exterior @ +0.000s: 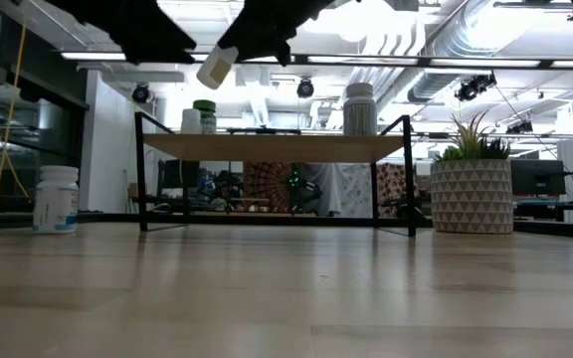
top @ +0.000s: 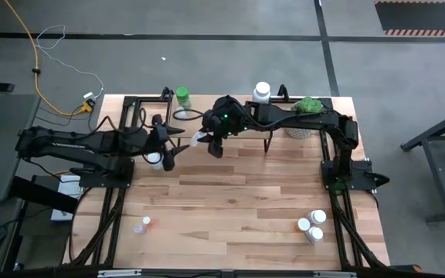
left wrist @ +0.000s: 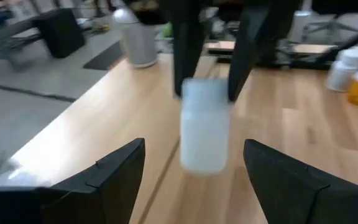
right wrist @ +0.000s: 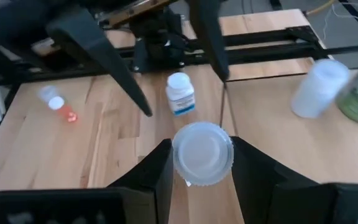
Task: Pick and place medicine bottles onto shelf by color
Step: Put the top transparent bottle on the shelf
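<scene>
white bottle (right wrist: 202, 154) in right gripper (right wrist: 201, 163)

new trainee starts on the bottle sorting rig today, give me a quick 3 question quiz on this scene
1. True or false: the right gripper is shut on a small white-capped pill bottle.
2. Which stands on the low light-wood shelf with thin black legs? A) the potted green plant in a patterned white pot B) a green-capped white bottle C) an orange-capped bottle
3. Fill in: the left gripper has its jaws ____, with a white bottle on the table beside it.

Key: 1 true; 2 B; 3 open
</scene>
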You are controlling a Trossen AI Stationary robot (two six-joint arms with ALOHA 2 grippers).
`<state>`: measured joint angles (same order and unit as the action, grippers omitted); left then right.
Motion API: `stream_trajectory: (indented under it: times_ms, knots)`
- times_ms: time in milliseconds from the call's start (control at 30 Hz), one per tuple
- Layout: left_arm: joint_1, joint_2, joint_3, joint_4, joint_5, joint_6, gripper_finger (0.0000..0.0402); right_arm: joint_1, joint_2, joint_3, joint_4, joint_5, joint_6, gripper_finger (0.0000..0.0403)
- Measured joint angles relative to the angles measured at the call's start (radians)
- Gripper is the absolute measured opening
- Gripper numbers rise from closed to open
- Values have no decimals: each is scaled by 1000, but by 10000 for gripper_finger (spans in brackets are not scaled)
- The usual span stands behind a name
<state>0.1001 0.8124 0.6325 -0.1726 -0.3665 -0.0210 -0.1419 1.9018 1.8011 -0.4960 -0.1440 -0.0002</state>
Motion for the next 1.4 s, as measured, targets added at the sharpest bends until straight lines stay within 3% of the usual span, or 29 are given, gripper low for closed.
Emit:
stream_trajectory:
  times_ms: [167, 600, 733, 1000, 1400]
  knots:
    - [5, 66, 27, 3, 100, 6, 265, 25, 0, 0, 0, 0, -30, 117]
    - [4, 156, 31, 82, 89, 5, 258, 48, 0, 0, 0, -19, -52, 120]
    - [4, 151, 31, 82, 88, 6, 225, 47, 0, 0, 2, -19, -53, 124]
    - [4, 151, 31, 78, 90, 17, 104, 45, 0, 0, -2, -16, -61, 178]
    - [5, 99, 31, -24, 17, -21, 106, 24, -78, -2, -143, 34, -93, 222]
